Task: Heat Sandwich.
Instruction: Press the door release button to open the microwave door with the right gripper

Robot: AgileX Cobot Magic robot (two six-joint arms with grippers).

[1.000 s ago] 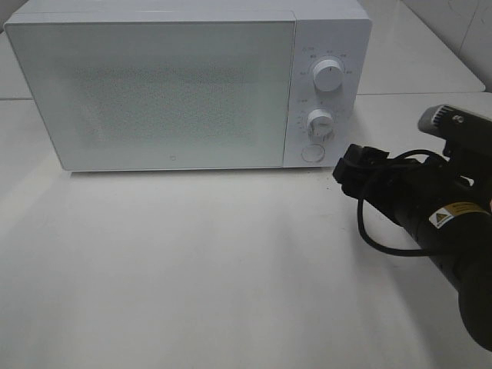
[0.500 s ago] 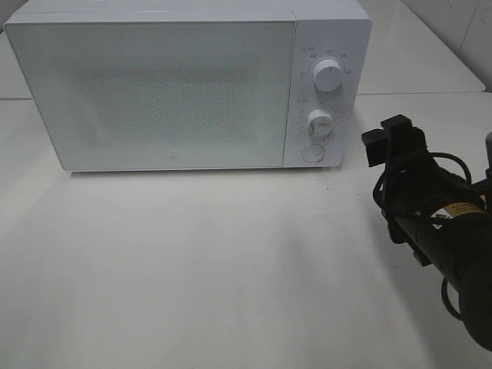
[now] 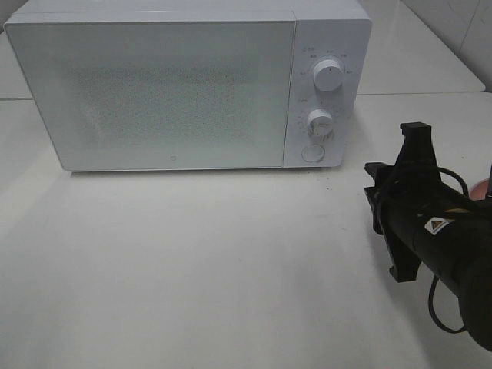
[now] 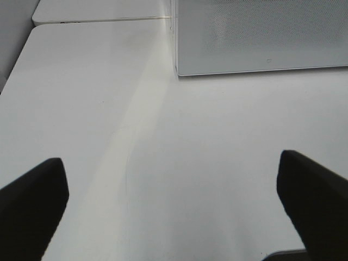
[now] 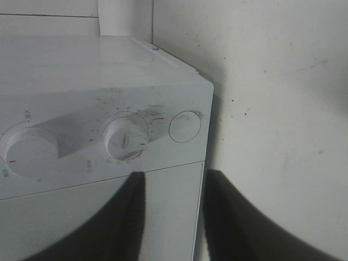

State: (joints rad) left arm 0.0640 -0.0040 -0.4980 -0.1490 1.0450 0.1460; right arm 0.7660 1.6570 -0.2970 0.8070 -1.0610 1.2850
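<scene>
So, which body dominates the high view? (Student)

The microwave (image 3: 188, 88): white, its door (image 3: 154, 96) shut, standing on the white table (image 3: 192, 269). Its control panel (image 3: 338, 38) carries an upper dial (image 3: 329, 77), a lower dial (image 3: 320, 123) and, beneath these, a round button (image 3: 312, 152). (Tutor)

Where does the right gripper (image 3: 374, 196) stand? (Student)

Near the microwave, off its control-panel end, above the table and apart from the casing. It is rolled onto its side and turned toward the panel. The right wrist view faces both dials and the button at close range. The two dark fingers (image 5: 125, 217) are drawn near each other, leaving a narrow gap. The microwave's face shows through that gap, and nothing is gripped. (Tutor)

And the left gripper (image 4: 174, 201)? (Student)

It appears in the left wrist view only. It hangs over the table in front of the microwave's door-side corner, well apart from it. Its fingers (image 4: 32, 201) are spread wide with nothing between them. (Tutor)

Where is the sandwich? (Student)

That cannot be told, since no view shows it. A pink sliver (image 3: 486, 188) shows behind the right arm (image 3: 453, 246), on the side away from the microwave. Too little of it shows to name it. (Tutor)
</scene>
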